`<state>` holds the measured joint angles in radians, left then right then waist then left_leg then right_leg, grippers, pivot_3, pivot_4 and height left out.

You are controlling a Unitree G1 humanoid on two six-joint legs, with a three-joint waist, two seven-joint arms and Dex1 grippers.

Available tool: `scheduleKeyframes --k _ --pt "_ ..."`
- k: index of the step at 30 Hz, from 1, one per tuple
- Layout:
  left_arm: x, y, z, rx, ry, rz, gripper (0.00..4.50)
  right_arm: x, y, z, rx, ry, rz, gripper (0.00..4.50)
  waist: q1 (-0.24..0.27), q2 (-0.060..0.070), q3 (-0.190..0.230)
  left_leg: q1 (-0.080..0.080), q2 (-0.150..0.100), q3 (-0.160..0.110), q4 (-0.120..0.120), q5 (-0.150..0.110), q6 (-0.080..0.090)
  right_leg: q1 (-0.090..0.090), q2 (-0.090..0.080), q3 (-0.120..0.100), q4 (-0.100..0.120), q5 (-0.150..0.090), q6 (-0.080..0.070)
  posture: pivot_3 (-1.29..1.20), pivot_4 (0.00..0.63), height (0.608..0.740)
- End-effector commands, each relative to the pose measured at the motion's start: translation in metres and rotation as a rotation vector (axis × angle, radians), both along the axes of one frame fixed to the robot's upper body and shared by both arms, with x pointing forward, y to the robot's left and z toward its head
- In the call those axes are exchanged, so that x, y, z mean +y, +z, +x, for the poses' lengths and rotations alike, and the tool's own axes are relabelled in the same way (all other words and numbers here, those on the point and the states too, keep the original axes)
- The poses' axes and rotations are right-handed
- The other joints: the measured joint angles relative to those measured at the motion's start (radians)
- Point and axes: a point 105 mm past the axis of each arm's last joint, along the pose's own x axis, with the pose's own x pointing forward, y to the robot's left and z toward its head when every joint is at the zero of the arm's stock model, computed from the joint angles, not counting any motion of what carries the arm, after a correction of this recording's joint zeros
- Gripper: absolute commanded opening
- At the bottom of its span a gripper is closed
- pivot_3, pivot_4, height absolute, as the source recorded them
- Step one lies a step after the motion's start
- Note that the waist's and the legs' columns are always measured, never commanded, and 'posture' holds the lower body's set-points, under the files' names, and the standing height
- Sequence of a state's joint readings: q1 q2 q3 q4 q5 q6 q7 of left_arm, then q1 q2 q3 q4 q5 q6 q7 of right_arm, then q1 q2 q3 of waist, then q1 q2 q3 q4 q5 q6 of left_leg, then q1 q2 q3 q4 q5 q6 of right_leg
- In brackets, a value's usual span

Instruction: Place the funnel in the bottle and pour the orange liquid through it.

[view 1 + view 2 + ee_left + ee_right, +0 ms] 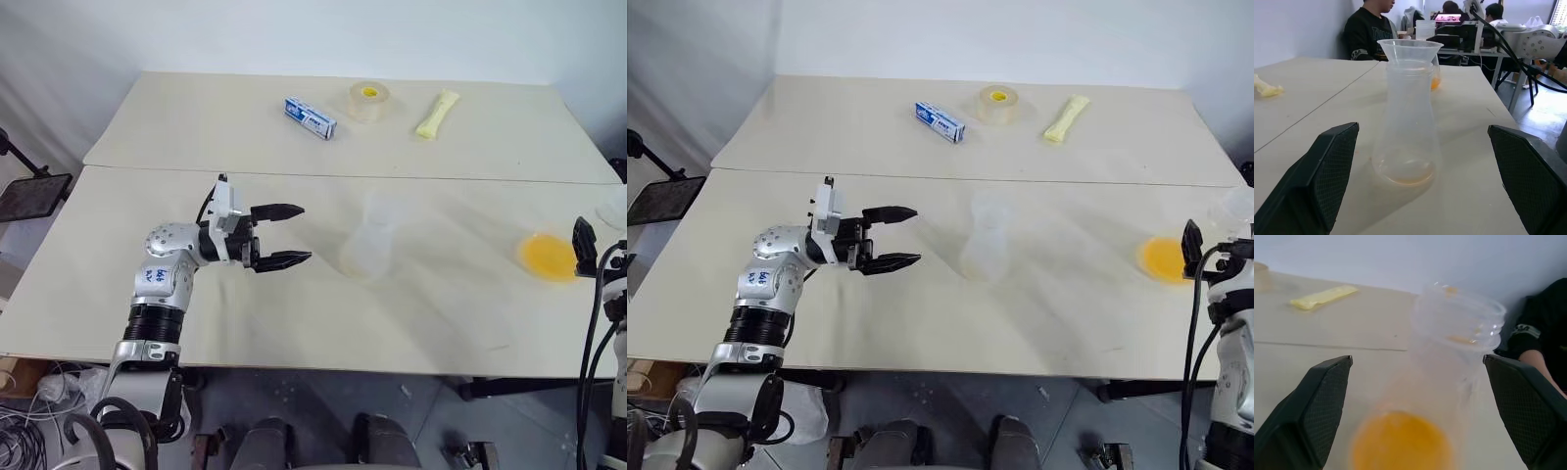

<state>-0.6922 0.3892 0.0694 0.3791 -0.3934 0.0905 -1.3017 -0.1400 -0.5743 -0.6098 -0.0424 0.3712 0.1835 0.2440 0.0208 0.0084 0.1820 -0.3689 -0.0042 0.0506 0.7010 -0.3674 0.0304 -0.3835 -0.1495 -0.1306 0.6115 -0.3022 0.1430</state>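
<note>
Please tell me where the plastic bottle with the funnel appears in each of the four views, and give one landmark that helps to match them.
Left eye view: the bottle stands mid-table, right of the open left gripper.
Right eye view: the bottle sits near centre.
Left wrist view: it stands at centre, the funnel in its mouth.
Right wrist view: not in it.
Shared landmark: the pale yellow packet, also at and.

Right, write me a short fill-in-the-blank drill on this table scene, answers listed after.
1. The funnel already sits in the mouth of the ___.
2. The left gripper has its jaws ___.
3. The liquid in the clear cup near the right gripper is ___ in colour.

Answers: bottle; open; orange
</note>
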Motion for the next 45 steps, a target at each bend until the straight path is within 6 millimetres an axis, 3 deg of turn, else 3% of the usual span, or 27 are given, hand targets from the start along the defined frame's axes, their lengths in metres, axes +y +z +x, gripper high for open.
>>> scheduleKeyframes --k 1,14,31,45 --pt "0.001 0.013 -0.004 -0.050 -0.003 -0.023 4.49 0.001 0.017 -0.001 -0.041 -0.029 -0.038 4.50 0.001 0.000 0.000 0.000 0.000 0.000 0.000 0.000 0.000 0.000 0.000 0.000 0.000 0.000 0.000 0.00 0.150 0.740" --pt "-0.001 0.015 -0.002 -0.055 0.000 -0.024 4.49 0.001 0.021 0.012 -0.062 -0.105 -0.013 4.50 0.001 0.000 0.000 0.000 0.000 0.000 0.000 0.000 0.000 0.000 0.000 0.000 0.000 0.000 0.000 0.00 0.150 0.740" --pt "0.001 0.015 -0.001 -0.053 0.003 -0.018 4.49 -0.017 0.012 0.013 -0.039 -0.181 0.009 4.50 0.000 0.000 0.000 -0.001 0.000 0.001 0.000 0.000 0.000 0.000 0.000 0.000 0.000 0.000 0.000 0.00 0.150 0.740" --pt "0.001 0.017 0.000 -0.058 0.005 -0.019 4.49 -0.028 0.016 0.022 -0.080 -0.224 0.022 4.50 -0.003 0.000 0.000 -0.001 0.000 0.001 -0.001 0.000 0.000 -0.001 0.000 0.000 0.000 0.000 0.000 0.00 0.150 0.740"
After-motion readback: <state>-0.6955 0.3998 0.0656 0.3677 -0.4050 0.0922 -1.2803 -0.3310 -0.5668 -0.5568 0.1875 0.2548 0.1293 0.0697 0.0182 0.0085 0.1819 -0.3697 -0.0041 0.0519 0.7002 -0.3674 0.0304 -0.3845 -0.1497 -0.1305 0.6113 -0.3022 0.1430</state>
